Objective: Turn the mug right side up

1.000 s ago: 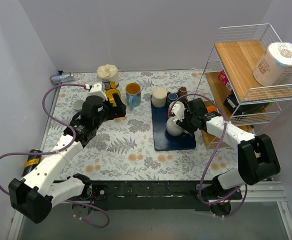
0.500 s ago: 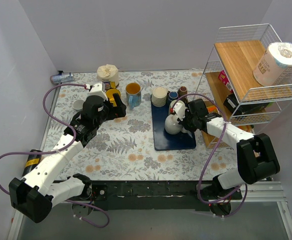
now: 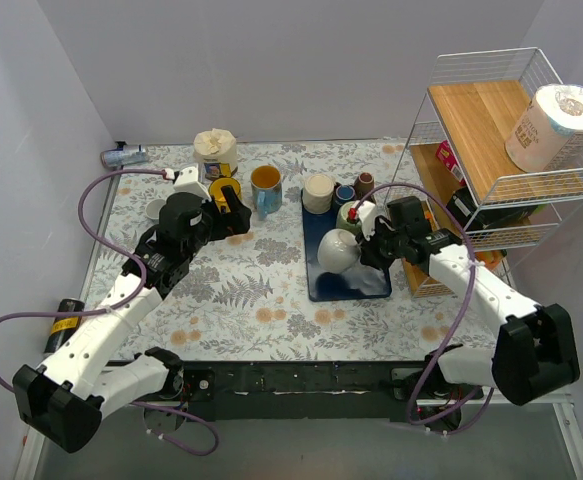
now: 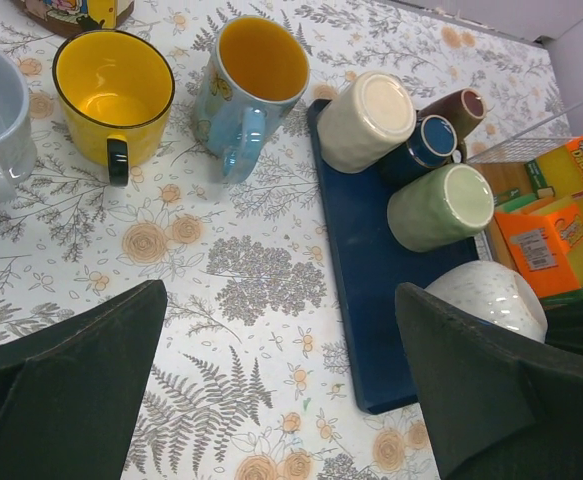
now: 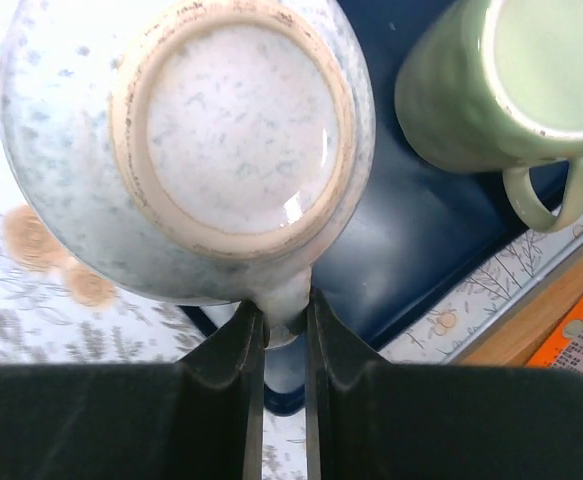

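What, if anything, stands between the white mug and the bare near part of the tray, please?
Nothing visible does. The right gripper is shut on the white mug at its handle, and that stretch of the tray lies open right beside it. The green mug sits close by, so turning may need care.

The mug is glossy, speckled white ceramic with a rough unglazed foot ring; the green mug has a smooth satin glaze. The tray looks glossy dark blue. The rack is white wire with wood shelves
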Controlling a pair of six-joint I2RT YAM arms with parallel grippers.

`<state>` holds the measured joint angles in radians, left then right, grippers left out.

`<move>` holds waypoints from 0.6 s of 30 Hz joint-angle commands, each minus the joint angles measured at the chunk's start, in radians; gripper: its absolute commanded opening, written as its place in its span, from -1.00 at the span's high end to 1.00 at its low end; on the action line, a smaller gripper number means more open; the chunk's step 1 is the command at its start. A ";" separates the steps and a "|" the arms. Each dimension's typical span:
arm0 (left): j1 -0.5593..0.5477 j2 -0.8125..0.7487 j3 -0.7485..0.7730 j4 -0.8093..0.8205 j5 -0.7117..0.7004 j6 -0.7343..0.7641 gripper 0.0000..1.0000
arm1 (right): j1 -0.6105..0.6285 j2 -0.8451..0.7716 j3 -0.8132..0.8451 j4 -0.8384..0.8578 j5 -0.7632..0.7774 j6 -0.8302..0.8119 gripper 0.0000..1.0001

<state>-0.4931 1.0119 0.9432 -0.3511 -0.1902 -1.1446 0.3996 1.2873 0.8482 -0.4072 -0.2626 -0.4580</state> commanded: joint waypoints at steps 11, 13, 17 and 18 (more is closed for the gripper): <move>-0.004 -0.177 -0.043 0.132 0.248 -0.056 -0.96 | 0.073 -0.258 0.060 0.477 -0.161 0.798 0.97; -0.004 -0.200 -0.053 0.196 0.299 -0.058 -0.96 | 0.087 -0.260 0.084 0.528 -0.132 0.860 0.97; -0.002 -0.230 -0.083 0.306 0.463 -0.086 -0.96 | 0.145 -0.238 0.139 0.622 -0.041 0.992 0.97; -0.004 -0.231 -0.095 0.345 0.521 -0.108 -0.97 | 0.156 -0.230 0.153 0.640 -0.029 1.030 0.97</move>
<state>-0.4931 0.8009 0.8837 -0.1631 0.1070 -1.2102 0.5156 1.0698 0.8768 -0.0460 -0.3706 0.3534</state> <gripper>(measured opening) 0.982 0.201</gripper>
